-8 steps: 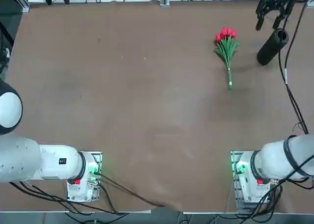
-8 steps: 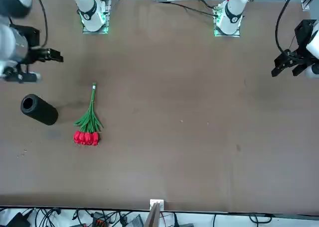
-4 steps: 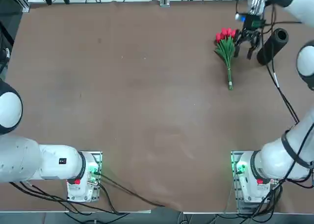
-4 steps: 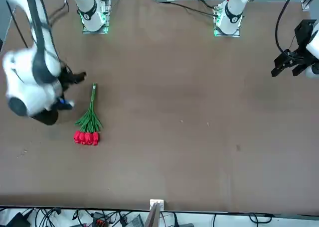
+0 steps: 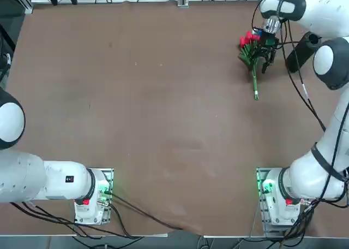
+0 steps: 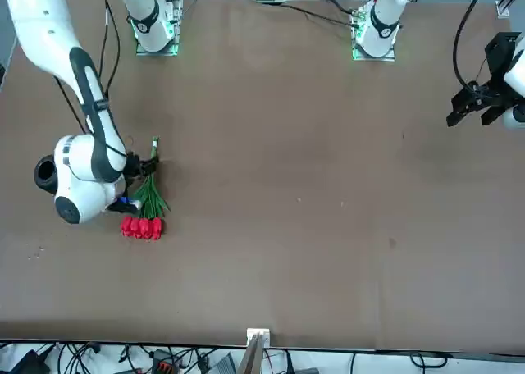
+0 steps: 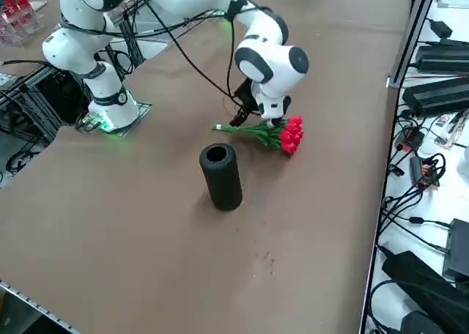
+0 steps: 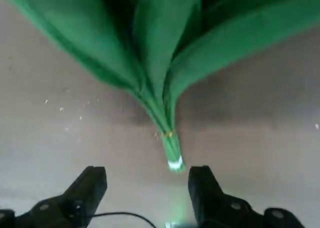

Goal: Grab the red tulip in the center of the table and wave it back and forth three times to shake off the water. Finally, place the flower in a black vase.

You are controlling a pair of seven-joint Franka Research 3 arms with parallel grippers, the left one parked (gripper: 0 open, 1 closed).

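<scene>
One red tulip bunch (image 5: 250, 51) lies flat on the brown worktop (image 5: 152, 107), off toward the far right part of it as the robot faces, its red buds (image 6: 142, 227) pointing away from the robot and its thin bundled stem (image 5: 254, 85) running back toward the arms' bases. The right hand (image 5: 263, 57) is low over the leafy middle of the bunch, pointing down, with its two dark fingers (image 8: 207, 190) spread wide and nothing pinched between them; from the wrist camera the green leaves (image 8: 150, 43) fan out past the fingers and the cut stem end (image 8: 173, 160) sits in the open gap between the tips without touching either. The fingertips do not touch the worktop. The black vase (image 7: 221, 176) stands upright just beside the tulip, on the side nearer the worktop's right edge, its round mouth (image 7: 216, 154) open and facing up; the vase and the bunch are apart, not touching.
</scene>
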